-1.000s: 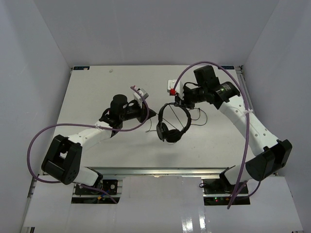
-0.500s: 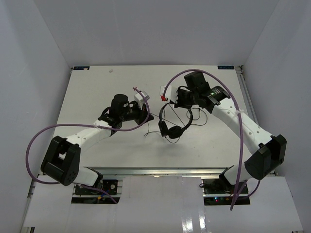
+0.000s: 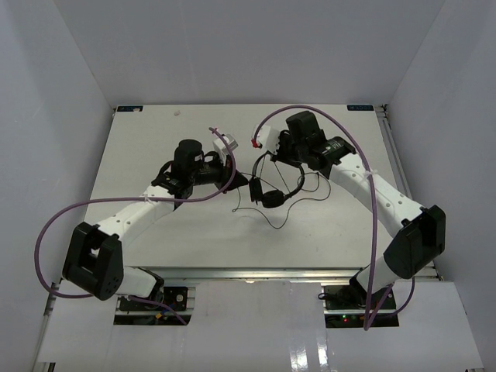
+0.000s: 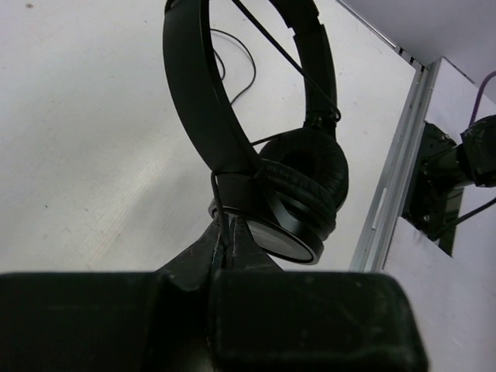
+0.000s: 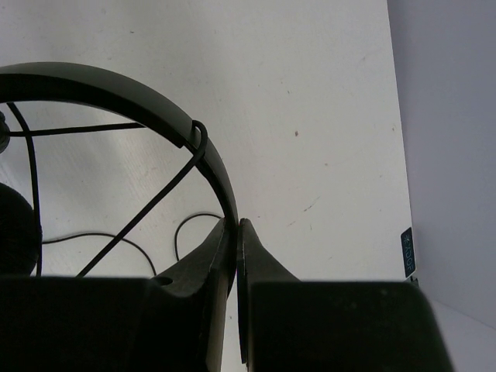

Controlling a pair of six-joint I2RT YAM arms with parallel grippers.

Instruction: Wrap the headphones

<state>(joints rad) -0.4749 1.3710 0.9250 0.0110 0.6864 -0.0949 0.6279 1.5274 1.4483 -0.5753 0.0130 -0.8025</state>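
My left gripper (image 4: 225,237) is pinched fully closed at the base of one earpad (image 4: 298,194); the headphones (image 3: 271,191) are held mid-table (image 3: 155,139) between both arms; farther on, my right gripper (image 5: 236,231) is clamped tight on the headband (image 5: 116,89), with the cord (image 5: 136,219) strung across its arc.

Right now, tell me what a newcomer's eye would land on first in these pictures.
The black headphones stand out mid-table, pinched from both sides: the left gripper is shut near an earpad and the right gripper is shut on the headband. Next comes the thin cord, crossing inside the headband's arc and trailing onto the white surface. The thick purple cables loop off both arms.
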